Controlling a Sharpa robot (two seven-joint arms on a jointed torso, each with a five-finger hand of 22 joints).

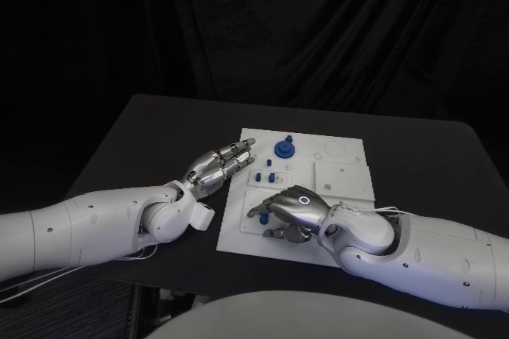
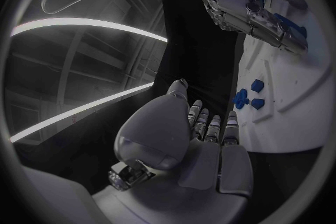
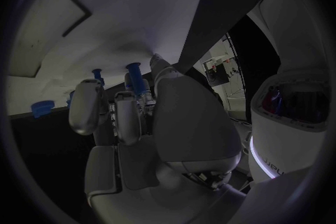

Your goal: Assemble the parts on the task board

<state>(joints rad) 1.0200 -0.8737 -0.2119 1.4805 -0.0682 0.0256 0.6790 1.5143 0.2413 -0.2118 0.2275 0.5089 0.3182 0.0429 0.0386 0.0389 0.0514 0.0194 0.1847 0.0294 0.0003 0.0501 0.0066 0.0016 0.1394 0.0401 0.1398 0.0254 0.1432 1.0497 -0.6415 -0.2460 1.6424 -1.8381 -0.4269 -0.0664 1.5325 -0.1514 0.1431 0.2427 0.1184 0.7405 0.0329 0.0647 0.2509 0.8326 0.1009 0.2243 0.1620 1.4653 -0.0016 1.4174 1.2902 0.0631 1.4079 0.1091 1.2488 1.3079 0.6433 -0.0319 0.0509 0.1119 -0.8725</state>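
Nearest you, your right robot hand (image 1: 294,207) sits knuckles-up over the near part of the task board (image 1: 340,179), its fingers curled down toward the plate. A small blue part (image 1: 264,218) peeks out at its fingertips on the side toward the left arm, but the knuckles cover the contact, so you cannot tell whether the hand grips that piece or only rests beside it. In the right wrist view a blue peg (image 3: 136,77) stands upright just beyond the fingertips (image 3: 127,102), its long axis rising from the board, with another blue peg (image 3: 97,74) behind it.

A little farther out, your left robot hand (image 1: 222,165) lies along the board's left edge with fingers stretched out and together, holding nothing, tips pointing toward the far end of the plate. Just beside those tips, toward the board's middle, sits a small cluster of blue parts (image 1: 266,176); the left wrist view shows the same cluster (image 2: 248,95) on the white plate close ahead of the fingers (image 2: 212,129).

Farthest, a larger round blue knob (image 1: 285,147) stands upright near the board's far edge, well apart from the right robot hand and nearer the left.

The next move likely turns on the near part: it lies under your right robot hand, so that arm is the closer one.
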